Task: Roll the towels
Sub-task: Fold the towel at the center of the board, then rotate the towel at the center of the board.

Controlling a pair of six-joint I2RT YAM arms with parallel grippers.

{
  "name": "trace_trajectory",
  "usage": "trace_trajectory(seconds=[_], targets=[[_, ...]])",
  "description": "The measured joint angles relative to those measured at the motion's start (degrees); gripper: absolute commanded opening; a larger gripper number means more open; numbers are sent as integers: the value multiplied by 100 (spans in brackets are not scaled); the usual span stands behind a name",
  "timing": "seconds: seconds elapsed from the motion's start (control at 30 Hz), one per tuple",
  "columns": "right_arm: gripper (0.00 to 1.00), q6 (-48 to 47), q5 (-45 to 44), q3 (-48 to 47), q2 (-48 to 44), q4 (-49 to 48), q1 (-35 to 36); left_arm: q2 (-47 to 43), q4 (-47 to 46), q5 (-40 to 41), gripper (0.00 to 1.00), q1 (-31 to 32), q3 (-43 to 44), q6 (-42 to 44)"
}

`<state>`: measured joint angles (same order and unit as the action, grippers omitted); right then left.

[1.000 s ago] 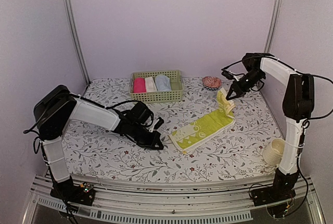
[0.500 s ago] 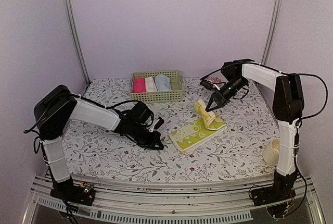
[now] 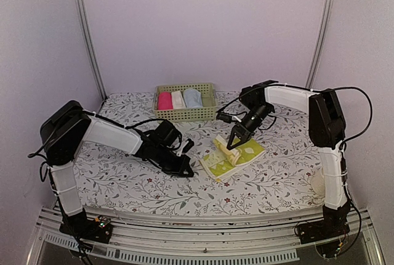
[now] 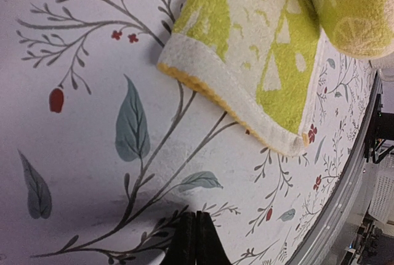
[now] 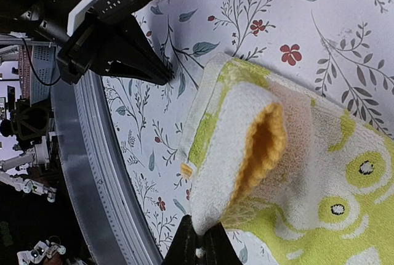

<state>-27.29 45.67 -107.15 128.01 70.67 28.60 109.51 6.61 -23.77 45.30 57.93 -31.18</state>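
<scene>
The yellow-green towel (image 3: 237, 157) with pale printed shapes lies mid-table, its far end lifted and folded back over itself. My right gripper (image 3: 232, 143) is shut on that lifted edge; in the right wrist view the towel (image 5: 246, 148) curls up from my pinching fingertips (image 5: 198, 240). My left gripper (image 3: 186, 171) is shut and empty, tips on the table just left of the towel's near corner (image 4: 258, 86). A light blue roll (image 3: 192, 98) sits in the basket.
A green slotted basket (image 3: 184, 114) at the back holds a pink roll (image 3: 164, 100), a cream-white roll (image 3: 178, 99) and the blue one. A cream cup (image 3: 320, 182) stands near the right arm's base. The table's metal front rail (image 5: 80, 172) runs close to the towel.
My right gripper has carried the towel's far end leftward and toward the near end, folding it over itself; the towel now looks shorter. The left arm has not moved.
</scene>
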Motion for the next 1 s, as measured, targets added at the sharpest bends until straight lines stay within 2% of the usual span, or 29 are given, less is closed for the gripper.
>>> trace_trajectory(seconds=[0.33, 0.37, 0.47, 0.63, 0.67, 0.7, 0.73, 0.87, 1.0], targets=[[11, 83, -2, 2, 186, -17, 175, 0, -2, 2, 0, 0, 0, -35], [14, 96, 9, 2, 203, -24, 203, 0, -2, 2, 0, 0, 0, -35], [43, 140, 57, -2, 297, -26, 343, 0, -2, 0, 0, 0, 0, -35], [60, -31, 535, -444, 693, 299, 535, 0, -4, 7, 0, 0, 0, -37], [67, -85, 612, -525, 732, 330, 516, 0, -7, 17, 0, 0, -2, -37], [96, -136, 699, -579, 739, 358, 498, 0, -15, 28, 0, 0, -9, -35], [100, -170, 754, -612, 721, 369, 452, -7, -39, 35, 0, 0, -24, -37], [99, -249, 811, -549, 343, 225, -46, -127, -142, 87, 0, 0, -181, -24], [99, -138, 529, -140, -568, -289, -717, -334, -140, 199, 0, 2, -304, 76]])
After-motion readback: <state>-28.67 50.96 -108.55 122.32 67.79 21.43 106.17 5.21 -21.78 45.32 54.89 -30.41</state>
